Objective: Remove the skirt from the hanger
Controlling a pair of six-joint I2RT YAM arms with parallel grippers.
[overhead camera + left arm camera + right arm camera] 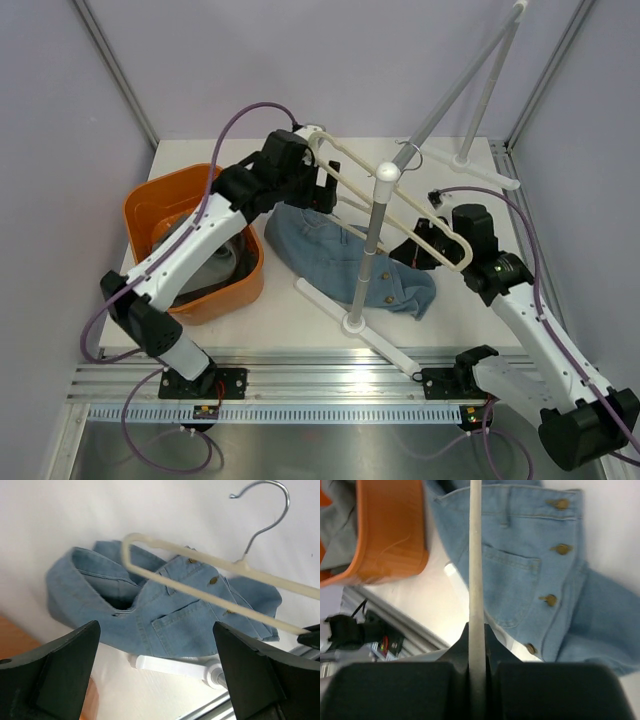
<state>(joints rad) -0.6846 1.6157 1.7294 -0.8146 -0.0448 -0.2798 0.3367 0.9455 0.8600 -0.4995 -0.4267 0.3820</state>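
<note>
The blue denim skirt (345,258) lies flat on the white table, off the hanger; it also shows in the left wrist view (170,615) and the right wrist view (535,575). The cream hanger (385,200) is held in the air above it, its metal hook (267,510) pointing up. My right gripper (425,252) is shut on the hanger's lower bar (476,580). My left gripper (325,195) is open and empty beside the hanger's far end, its fingers (60,675) wide apart above the skirt.
An orange bin (200,240) holding grey cloth stands at the left. A white rack with an upright pole (375,240) and a flat base (355,325) stands over the skirt's near edge. Its slanted rods rise at the back right (470,90).
</note>
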